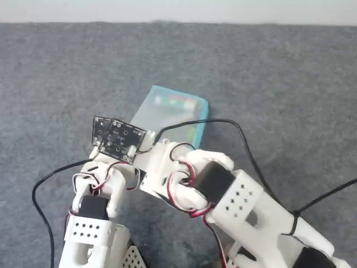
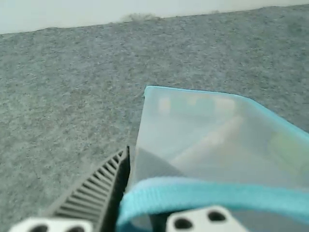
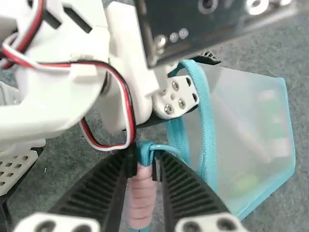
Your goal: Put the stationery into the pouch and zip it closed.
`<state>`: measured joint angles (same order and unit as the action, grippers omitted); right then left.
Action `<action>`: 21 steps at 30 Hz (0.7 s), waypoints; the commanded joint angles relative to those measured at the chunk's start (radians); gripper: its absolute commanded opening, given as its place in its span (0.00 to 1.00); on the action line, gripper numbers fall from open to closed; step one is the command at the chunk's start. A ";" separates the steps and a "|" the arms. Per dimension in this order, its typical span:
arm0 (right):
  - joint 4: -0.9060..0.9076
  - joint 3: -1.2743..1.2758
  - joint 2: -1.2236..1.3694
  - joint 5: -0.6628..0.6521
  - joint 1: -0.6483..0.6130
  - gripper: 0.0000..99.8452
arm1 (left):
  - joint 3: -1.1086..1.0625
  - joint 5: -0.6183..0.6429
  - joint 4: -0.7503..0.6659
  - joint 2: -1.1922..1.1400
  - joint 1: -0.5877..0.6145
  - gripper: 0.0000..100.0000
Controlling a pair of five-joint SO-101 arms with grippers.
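Note:
A translucent pouch [image 1: 174, 114] with light-blue trim lies on the grey carpet, and coloured stationery [image 1: 177, 101] shows faintly through its wall. In the left wrist view my left gripper [image 2: 153, 199] is shut on the pouch's blue zip edge [image 2: 203, 193], near one corner of the pouch [image 2: 207, 140]. In the right wrist view my right gripper [image 3: 144, 163] is shut on the zip pull [image 3: 143, 195], a blue loop with a pink ribbed tag. Beside it the left gripper [image 3: 181, 99] grips the zip band of the pouch [image 3: 246, 145]. A green item [image 3: 241, 182] lies inside.
Grey carpet [image 1: 279, 72] runs all around the pouch up to a pale wall at the far edge. Both arms crowd the near side, with black cables [image 1: 240, 134] looping over them.

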<state>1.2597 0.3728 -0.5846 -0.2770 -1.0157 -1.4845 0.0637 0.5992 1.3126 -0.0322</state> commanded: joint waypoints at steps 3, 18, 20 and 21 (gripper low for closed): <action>-0.016 -0.083 -0.024 -0.018 -0.048 0.01 | 0.073 -0.008 -0.002 0.025 0.011 0.01; 0.245 -0.069 -0.147 -0.106 -0.019 0.35 | 0.076 -0.008 -0.002 0.025 0.055 0.01; 0.245 -0.057 -0.194 -0.110 0.087 0.33 | 0.076 -0.008 -0.002 0.025 0.055 0.01; 0.232 -0.037 -0.219 -0.130 0.139 0.32 | 0.076 -0.008 -0.002 0.025 0.055 0.01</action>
<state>1.4960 0.3682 -0.7104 -0.3690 -1.0050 -1.4845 0.0637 0.5992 1.3126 0.0061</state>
